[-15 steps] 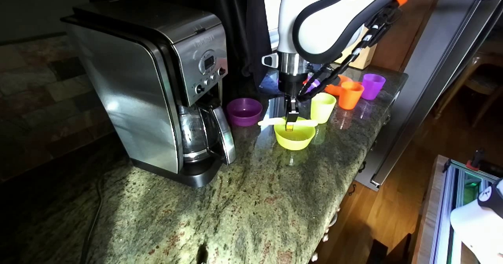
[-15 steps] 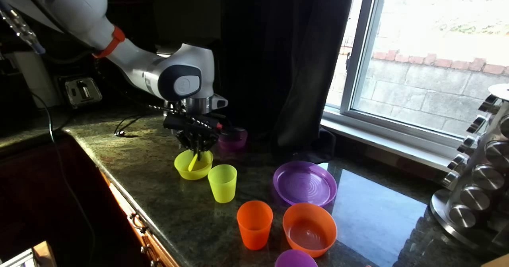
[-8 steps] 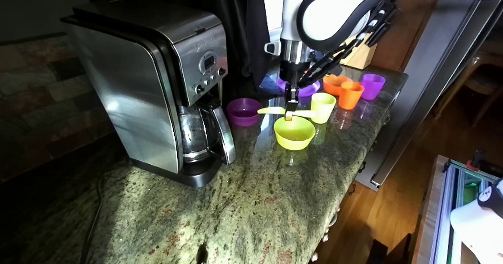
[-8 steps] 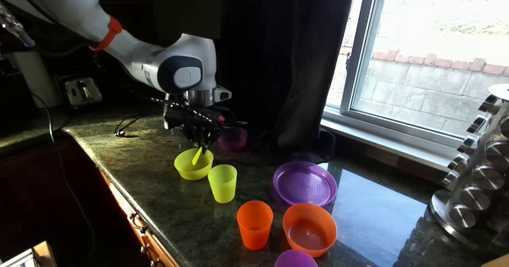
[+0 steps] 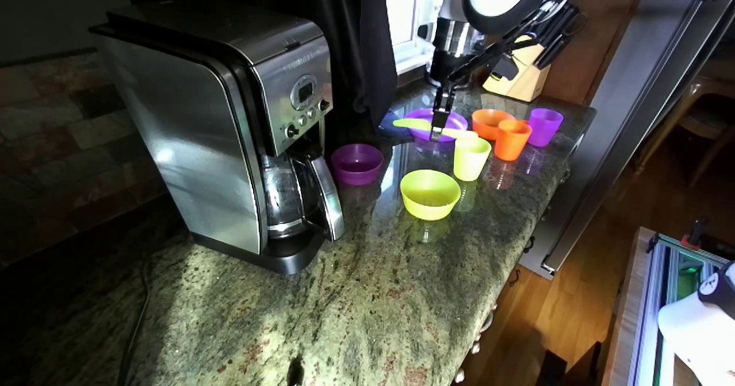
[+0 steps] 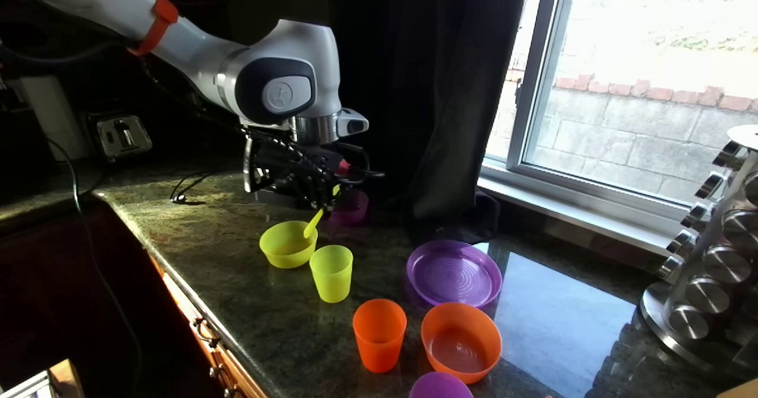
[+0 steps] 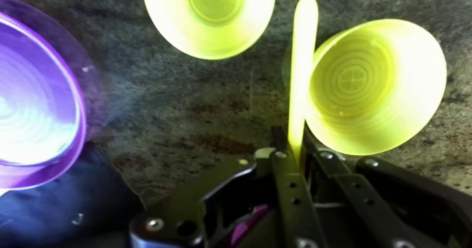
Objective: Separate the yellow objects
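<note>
Yellow, the knife (image 7: 302, 56) is pinched in the gripper (image 5: 437, 132) above the counter (image 5: 344, 294), its long axis running, in the wrist view, between yellow cup (image 7: 214, 23) and bowl (image 7: 376, 89), so reaching either likely means moving sideways.

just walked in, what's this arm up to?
The robot arm has a yellow utensil, probably a knife, gripped in its hand and held above the counter. The yellow bowl and yellow cup stand upright on the counter, close together. The orange cup is near the yellow cup, so sorting out the yellow pieces looks unfinished.
</note>
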Controlling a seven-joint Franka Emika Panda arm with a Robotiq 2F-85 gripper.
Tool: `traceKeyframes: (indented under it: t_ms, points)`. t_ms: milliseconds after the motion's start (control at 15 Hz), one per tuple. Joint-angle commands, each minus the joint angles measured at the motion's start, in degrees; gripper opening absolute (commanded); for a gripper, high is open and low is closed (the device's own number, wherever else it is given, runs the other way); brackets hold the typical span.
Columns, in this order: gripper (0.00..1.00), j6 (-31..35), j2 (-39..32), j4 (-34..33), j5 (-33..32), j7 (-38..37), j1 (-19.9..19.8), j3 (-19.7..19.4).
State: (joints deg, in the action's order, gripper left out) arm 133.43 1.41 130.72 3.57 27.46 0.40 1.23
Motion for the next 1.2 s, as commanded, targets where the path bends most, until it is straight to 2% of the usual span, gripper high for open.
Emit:
traceKeyframes:
  t_ms: [0,467,1133]
  points:
    - [0.02,1.4,4.3,3.5,-2.4,-3.5,-1.7,-2.3]
    - [0.02,5.1,5.0,5.4,-4.7,-2.4,-4.4,-6.3]
    - [0.02,12.3,0.4,7.3,-2.7,1.3,-5.7,-8.2]
